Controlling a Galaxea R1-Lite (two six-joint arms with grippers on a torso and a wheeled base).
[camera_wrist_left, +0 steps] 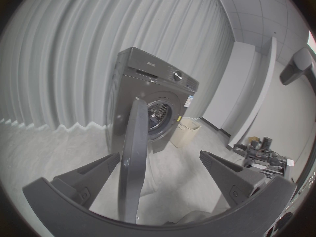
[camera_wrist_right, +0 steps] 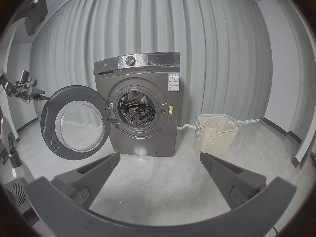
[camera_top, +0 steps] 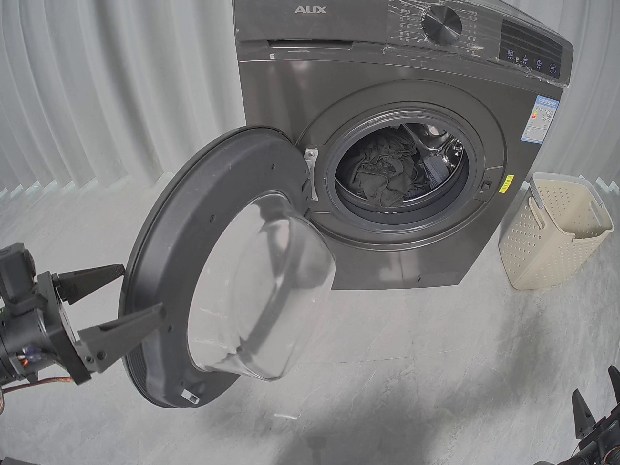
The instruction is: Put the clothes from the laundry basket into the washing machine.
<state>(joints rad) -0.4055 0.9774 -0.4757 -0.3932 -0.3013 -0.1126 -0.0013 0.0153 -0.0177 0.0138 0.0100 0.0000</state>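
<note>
The grey washing machine stands ahead with its round door swung wide to the left. Dark clothes lie inside the drum. A cream laundry basket sits on the floor right of the machine, and no clothes show inside it. My left gripper is open at the lower left, its fingers either side of the door's outer rim. My right gripper is open and holds nothing, low at the right and well back from the machine; its fingertips peek in at the bottom corner.
A pleated grey curtain runs behind the machine. The pale floor in front is bare. In the left wrist view, my right arm and gripper show at the right, held above the floor.
</note>
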